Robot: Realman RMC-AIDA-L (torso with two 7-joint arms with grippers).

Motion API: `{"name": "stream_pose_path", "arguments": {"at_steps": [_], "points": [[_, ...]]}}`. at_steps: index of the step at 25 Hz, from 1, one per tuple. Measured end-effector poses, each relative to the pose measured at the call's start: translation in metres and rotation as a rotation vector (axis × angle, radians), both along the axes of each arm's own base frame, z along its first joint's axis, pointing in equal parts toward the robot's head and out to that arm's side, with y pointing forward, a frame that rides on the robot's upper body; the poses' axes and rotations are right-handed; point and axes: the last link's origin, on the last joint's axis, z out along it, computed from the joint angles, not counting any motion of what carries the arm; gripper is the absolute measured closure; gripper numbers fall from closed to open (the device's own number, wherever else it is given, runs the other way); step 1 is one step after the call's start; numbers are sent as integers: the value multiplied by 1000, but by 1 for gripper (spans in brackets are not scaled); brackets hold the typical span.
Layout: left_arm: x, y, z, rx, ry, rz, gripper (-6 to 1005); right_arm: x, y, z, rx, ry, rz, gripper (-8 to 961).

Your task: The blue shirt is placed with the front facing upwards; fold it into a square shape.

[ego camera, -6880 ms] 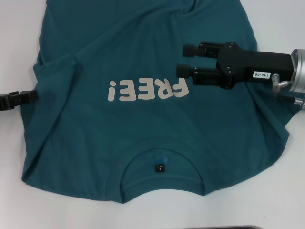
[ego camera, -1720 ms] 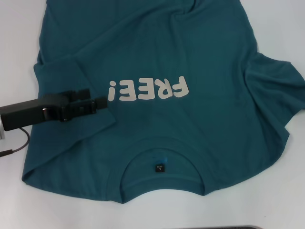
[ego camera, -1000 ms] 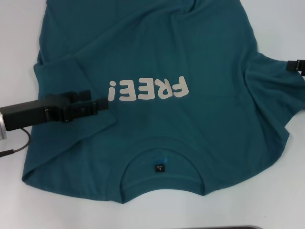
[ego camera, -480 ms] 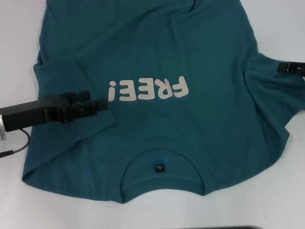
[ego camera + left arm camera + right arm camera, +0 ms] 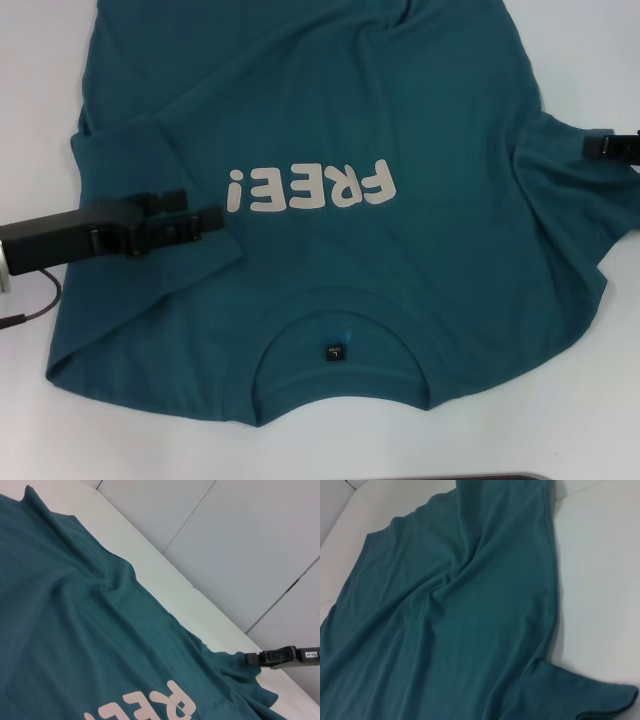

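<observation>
Blue shirt (image 5: 400,270) laid front-up on white table (image 5: 40,430), collar nearest (lettering upward). Left gripper (image 5: 215,215) positioned over folded-in left sleeve, fingers wide open, not pinching cloth. Right gripper (image 5: 590,146) seen at right sleeve edge; fingers partly open, closing.

This looks like a bare test room, not a home. Under my fingers lies a plain white table (image 5: 40,60), and beyond them, past its far edge, stands a plain pale wall of large panels (image 5: 240,540) with thin seams.
</observation>
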Motion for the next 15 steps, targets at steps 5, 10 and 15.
{"name": "stream_pose_path", "arguments": {"at_steps": [5, 10, 15], "points": [[-1, 1, 0, 5, 5, 8, 112, 4, -4, 3, 9, 2, -14, 643], [0, 1, -1, 5, 3, 6, 112, 11, -8, 9, 29, -3, -29, 848], [1, 2, -2, 2, -1, 7, 112, 16, -12, 15, 56, -1, -39, 943]]}}
